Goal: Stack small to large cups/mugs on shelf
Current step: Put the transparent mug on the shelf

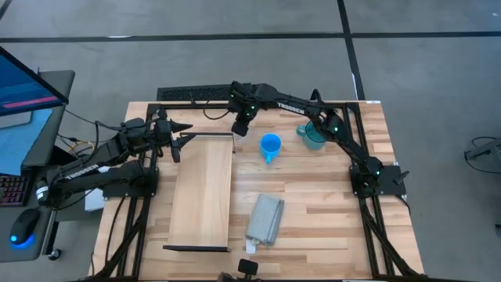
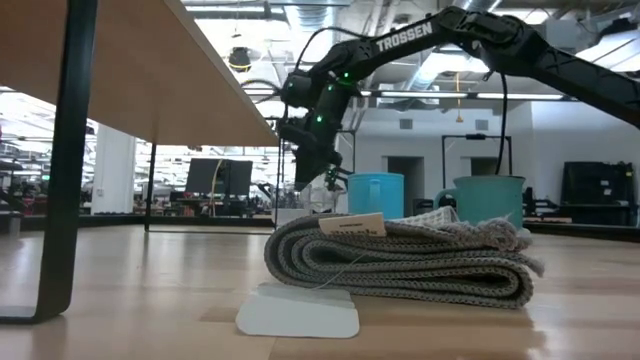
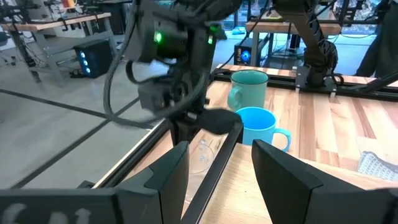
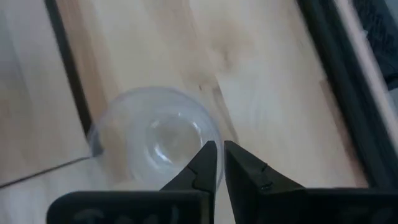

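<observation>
The left gripper [image 1: 186, 128] waits at the shelf's far left corner, jaws partly open and empty.

The shelf [image 1: 202, 192] is a pale board raised on dark end legs, its long axis running from the far edge of the desk [image 1: 344, 211] toward the near one. It looks stiff and flat, with nothing on it yet.

Just beside its far right corner stands the clear cup [image 4: 155, 140], upright on the desk, mouth up. The right gripper [image 4: 220, 163] hangs over it with jaws nearly together, not yet gripping the rim. The cup seems thin, light and slick; if it is plastic it will flex under a hard squeeze, and a one-sided rim pinch may let it swing or slip. It has no handle, so the rim is the natural hold.

Further right stands the blue mug [image 1: 270, 146], upright, its handle pointing toward the desk's near edge. It looks rigid and glossy; the handle or the rim would serve as a hold.

Rightmost and nearer the far edge is the teal mug [image 1: 313, 136], upright, handle turned left toward the right arm's wrist. It is probably the heaviest of the three, so it wants a firm rim grip.
</observation>
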